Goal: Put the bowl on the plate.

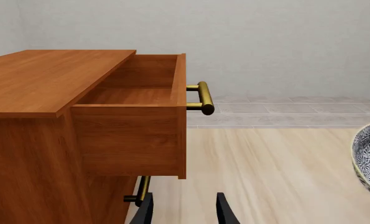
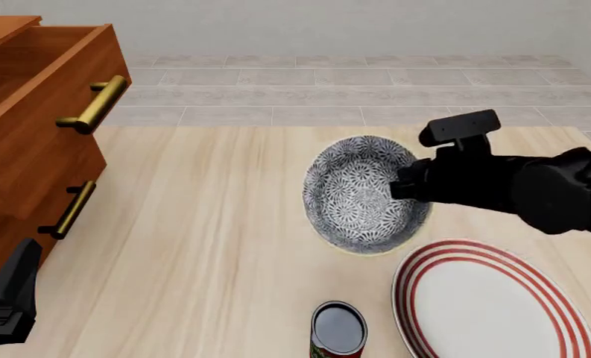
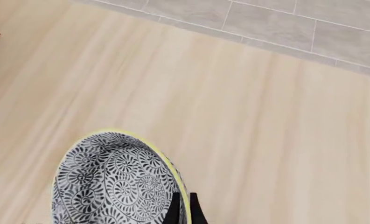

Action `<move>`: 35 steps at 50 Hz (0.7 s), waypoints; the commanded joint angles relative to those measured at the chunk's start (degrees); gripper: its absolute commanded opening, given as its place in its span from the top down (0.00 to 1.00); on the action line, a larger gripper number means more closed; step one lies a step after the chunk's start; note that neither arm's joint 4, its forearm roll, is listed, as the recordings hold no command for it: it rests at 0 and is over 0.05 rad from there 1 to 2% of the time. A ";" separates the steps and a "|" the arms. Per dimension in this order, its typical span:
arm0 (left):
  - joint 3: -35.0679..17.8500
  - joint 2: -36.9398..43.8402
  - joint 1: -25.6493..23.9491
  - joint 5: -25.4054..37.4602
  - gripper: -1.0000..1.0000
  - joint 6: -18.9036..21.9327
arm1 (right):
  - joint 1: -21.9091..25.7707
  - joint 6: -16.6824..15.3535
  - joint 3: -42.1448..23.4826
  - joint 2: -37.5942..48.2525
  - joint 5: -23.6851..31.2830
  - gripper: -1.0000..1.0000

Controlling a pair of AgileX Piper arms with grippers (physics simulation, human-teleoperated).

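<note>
Pale wood table carries plate, dark-topped can, wooden drawer cabinet.

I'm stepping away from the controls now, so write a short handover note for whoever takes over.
Right gripper: shut on the rim of the bowl, which is tilted and seems lifted off the table.
Left gripper: open, idle near the wooden drawer cabinet, holding nothing.
Plate: bare, on the near right of the table, beside a dark-topped can.
Done: bowl grasped.
Left: carry the bowl over the plate, set it down upright, release.
</note>
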 commanded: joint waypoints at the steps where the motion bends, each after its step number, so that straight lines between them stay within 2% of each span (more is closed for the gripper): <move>1: 0.00 0.00 0.00 0.00 0.00 0.00 | -4.12 -0.04 3.34 -6.72 1.72 1.00; 19: 0.00 0.00 0.00 0.00 0.00 0.00 | -9.73 -0.12 8.51 -15.04 5.49 1.00; 29: 0.00 0.00 0.00 0.00 0.00 0.00 | -12.77 0.49 12.54 -21.42 7.79 1.00; 35: 0.00 0.00 0.00 0.00 0.00 0.00 | -15.41 0.61 14.73 -27.09 10.94 1.00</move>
